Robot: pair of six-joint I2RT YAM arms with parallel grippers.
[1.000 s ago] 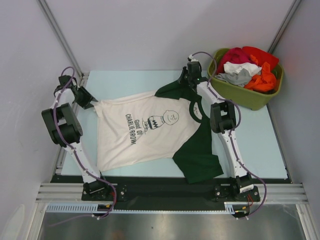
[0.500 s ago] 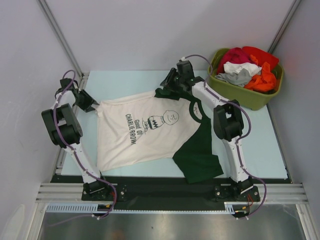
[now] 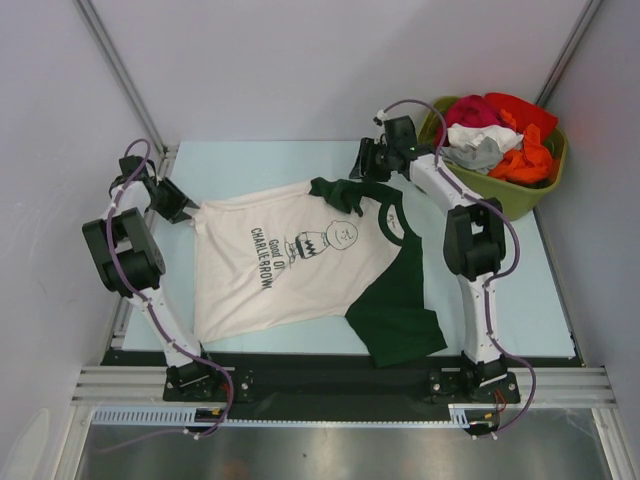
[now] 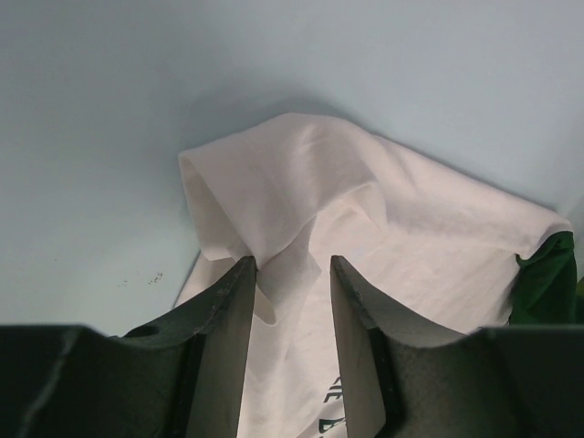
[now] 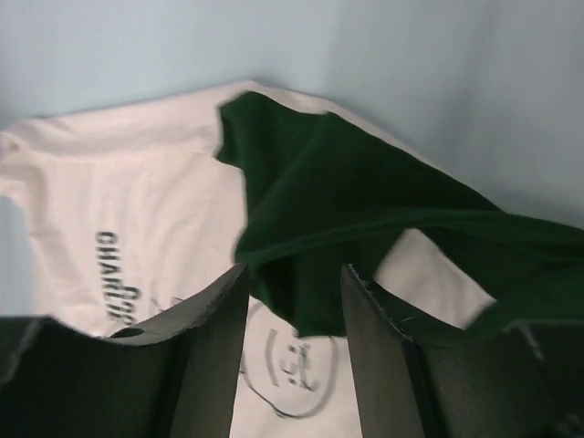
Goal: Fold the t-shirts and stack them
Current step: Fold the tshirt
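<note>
Left tool (image 4: 286,301) part open at t-shirt (image 3: 290,265) hem, tips in plain view; right tool (image 5: 294,310) released, sleeve blurred.

We note plain white walls (image 3: 300,60) on three sides, two grey metal struts (image 3: 120,70) slanting up the back corners. Pale blue tabletop (image 3: 260,160). Aluminium rail (image 3: 330,385) along the near edge, a brushed steel sheet (image 3: 330,455) below it. Light even, soft shadows. Olive tub (image 3: 500,195) far right.
</note>
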